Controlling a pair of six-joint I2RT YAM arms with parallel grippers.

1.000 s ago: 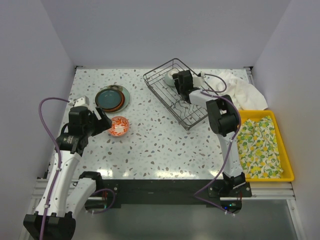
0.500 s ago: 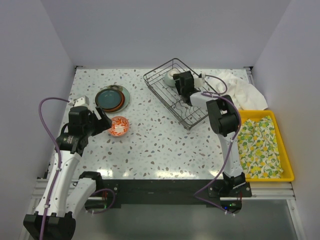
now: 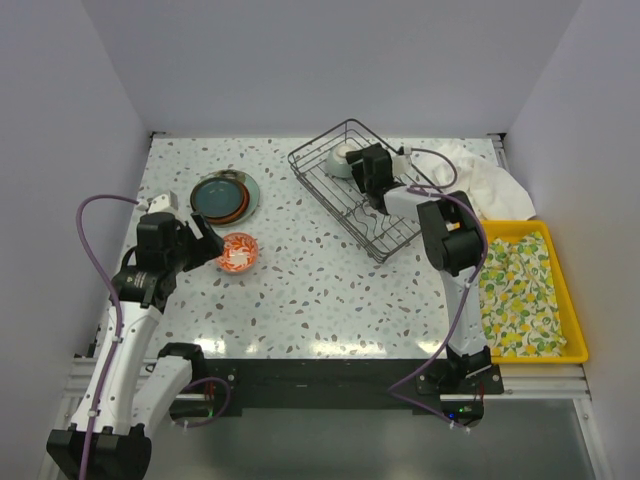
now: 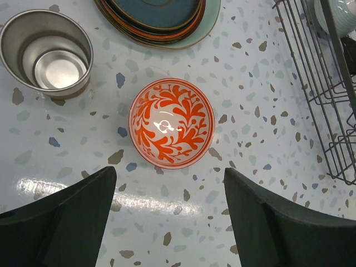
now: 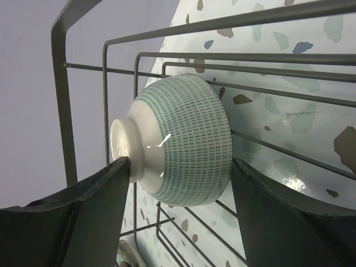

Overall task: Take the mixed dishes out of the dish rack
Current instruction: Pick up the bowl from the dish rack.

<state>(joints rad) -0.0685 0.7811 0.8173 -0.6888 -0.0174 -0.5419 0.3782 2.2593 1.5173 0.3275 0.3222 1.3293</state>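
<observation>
**Ana:** Where was the pale green bowl point(image 5: 183, 139)?

**Ben:** In the far corner of the dish rack point(image 3: 385, 235), close against its end wires. The right gripper point(image 5: 179, 167) had its fingers spread, one on each side of the bowl. One tip sat right at the foot ring, though I couldn't tell if it touched.

**Ana:** Which way did the bowl face?

**Ben:** The foot pointed towards the left of the wrist view and the mouth towards the rack's floor wires, so I judged it upside down and slightly tilted. It had no real long axis (it's round). Its widest span was the rim, and foot-to-mouth ran roughly across the gap between the fingers.

**Ana:** What were the risks?

**Ben:** A squeeze on that glazed, curved wall could have popped the bowl out. A finger or the rim could also have caught a wire and dragged the rack.

**Ana:** And the left gripper point(image 4: 169, 178)?

**Ben:** Its fingers were apart and held nothing. It hung above the red-patterned bowl point(image 4: 171, 122) on the table point(image 3: 300, 290), near the stacked plates point(image 4: 156, 14).
</observation>
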